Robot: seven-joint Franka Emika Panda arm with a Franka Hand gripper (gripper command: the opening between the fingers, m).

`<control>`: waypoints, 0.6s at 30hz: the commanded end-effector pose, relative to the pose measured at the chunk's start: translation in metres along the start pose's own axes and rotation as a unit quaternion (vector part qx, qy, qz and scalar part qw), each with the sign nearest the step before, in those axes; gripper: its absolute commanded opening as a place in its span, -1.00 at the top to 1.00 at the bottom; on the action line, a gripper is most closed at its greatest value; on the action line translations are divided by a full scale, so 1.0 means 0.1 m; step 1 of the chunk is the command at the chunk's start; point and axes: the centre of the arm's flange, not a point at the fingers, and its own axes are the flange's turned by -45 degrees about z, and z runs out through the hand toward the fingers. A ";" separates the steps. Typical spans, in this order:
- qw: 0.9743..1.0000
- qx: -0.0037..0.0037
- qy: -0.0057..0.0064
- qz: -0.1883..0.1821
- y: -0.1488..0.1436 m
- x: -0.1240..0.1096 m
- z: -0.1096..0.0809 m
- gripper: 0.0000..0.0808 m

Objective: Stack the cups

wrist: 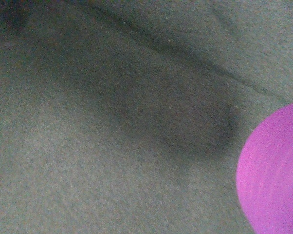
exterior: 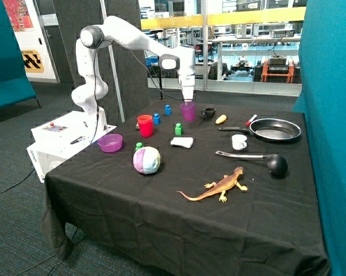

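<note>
Tool (exterior: 187,101) right down at the rim of the purple cup (exterior: 188,111), toward the back of the black-draped tabletop (exterior: 161,213). Can't tell how wide it's spread or whether it's actually got the cup. Red cup (exterior: 145,125) standing on its own nearer the front, well apart from the purple one, so nothing stacked. Only two tumblers clearly visible from the outside view.

Between the two cups: blue block (exterior: 156,118), another blue block (exterior: 167,109) further back, green block (exterior: 178,129) closer in. Shallow purple bowl (exterior: 110,142) near the tabletop's edge beside the robot base. Pastel ball (exterior: 146,160) in front of the red cup. Small black mug (exterior: 208,112) just beside the purple cup, then frying pan (exterior: 275,130), white mug (exterior: 239,142), black ladle (exterior: 276,165) and toy lizard (exterior: 219,186).

Wrist view: mostly dark cloth, plus a rounded pink-purple shape (wrist: 275,170) at one edge.
</note>
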 end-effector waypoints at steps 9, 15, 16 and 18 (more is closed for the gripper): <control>1.000 0.000 0.000 0.004 0.15 -0.31 -0.47 1.00; 1.000 0.000 0.000 0.012 0.22 -0.42 -0.58 1.00; 1.000 0.000 0.000 0.010 0.24 -0.45 -0.60 1.00; 1.000 0.000 0.000 0.013 0.27 -0.48 -0.63 1.00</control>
